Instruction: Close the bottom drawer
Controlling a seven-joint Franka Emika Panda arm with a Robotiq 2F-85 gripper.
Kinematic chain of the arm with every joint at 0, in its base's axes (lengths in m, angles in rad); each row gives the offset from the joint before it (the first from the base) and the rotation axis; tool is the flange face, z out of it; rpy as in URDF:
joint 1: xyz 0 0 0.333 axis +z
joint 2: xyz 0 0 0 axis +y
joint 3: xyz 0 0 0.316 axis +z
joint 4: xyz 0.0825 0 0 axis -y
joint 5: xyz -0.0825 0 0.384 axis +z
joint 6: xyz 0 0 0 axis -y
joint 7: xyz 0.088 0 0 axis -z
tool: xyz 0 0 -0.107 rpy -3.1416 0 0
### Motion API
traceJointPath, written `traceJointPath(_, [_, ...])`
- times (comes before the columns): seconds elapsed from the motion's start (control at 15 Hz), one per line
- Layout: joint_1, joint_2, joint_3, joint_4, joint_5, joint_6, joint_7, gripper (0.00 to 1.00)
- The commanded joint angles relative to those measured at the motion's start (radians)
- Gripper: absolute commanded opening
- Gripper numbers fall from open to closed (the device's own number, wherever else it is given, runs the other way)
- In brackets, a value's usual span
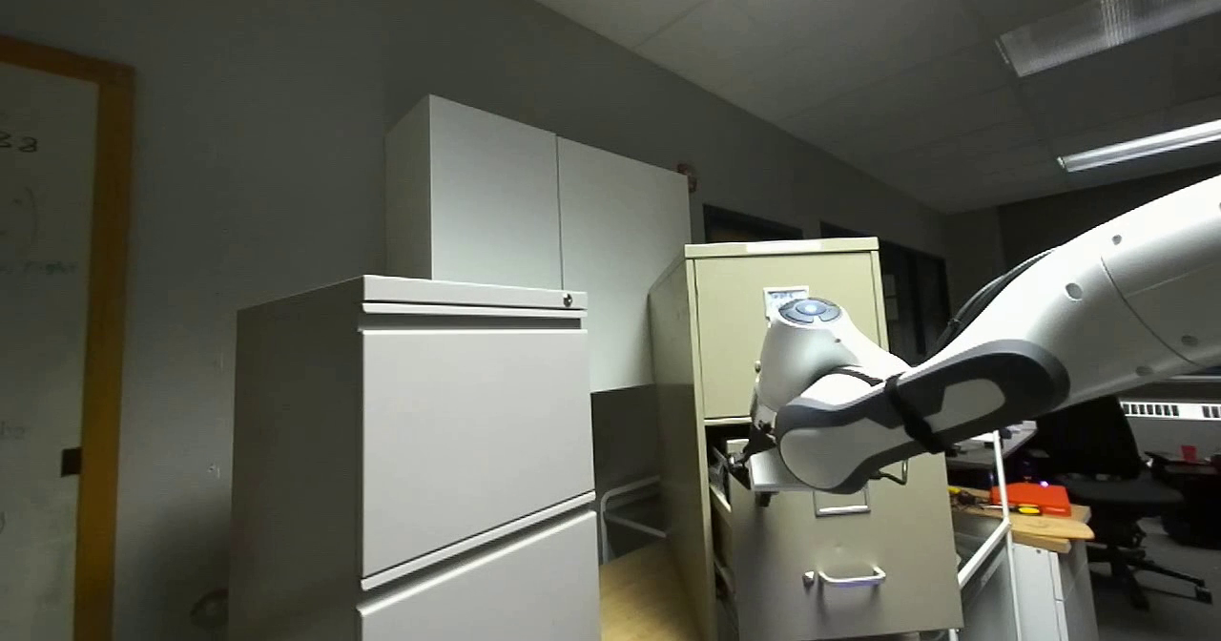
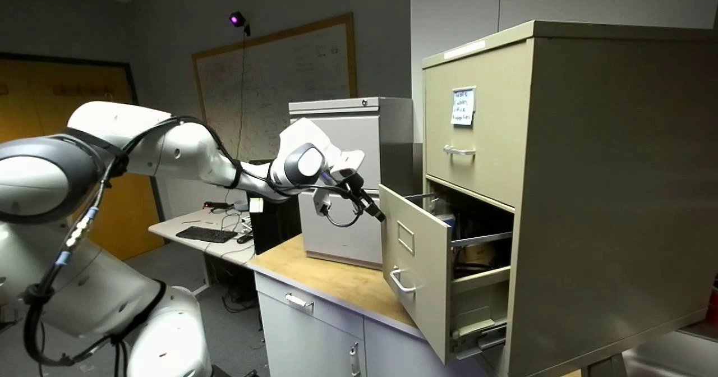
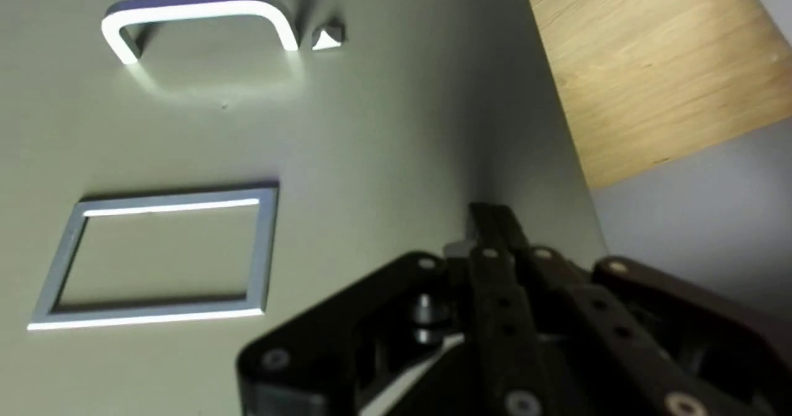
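Your black claw (image 2: 380,214), pinched empty, sits at eleven o'clock of the open, flat-fronted beige metal bottom drawer (image 2: 423,260); closing remains.

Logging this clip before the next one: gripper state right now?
Gripper: closed, holding nothing, fingertips at or very near the front of the open drawer.
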Motion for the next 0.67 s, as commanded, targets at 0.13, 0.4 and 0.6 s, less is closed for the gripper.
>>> traceJointPath(0.13, [-0.104,0.067,0.095,0.021,-0.192,0.149,0.216,0.00])
traceJointPath(0.4, [-0.185,0.118,0.167,0.053,-0.379,0.177,0.413,0.00])
traceJointPath(0.6, [-0.211,0.166,0.197,0.096,-0.543,0.160,0.574,0.00])
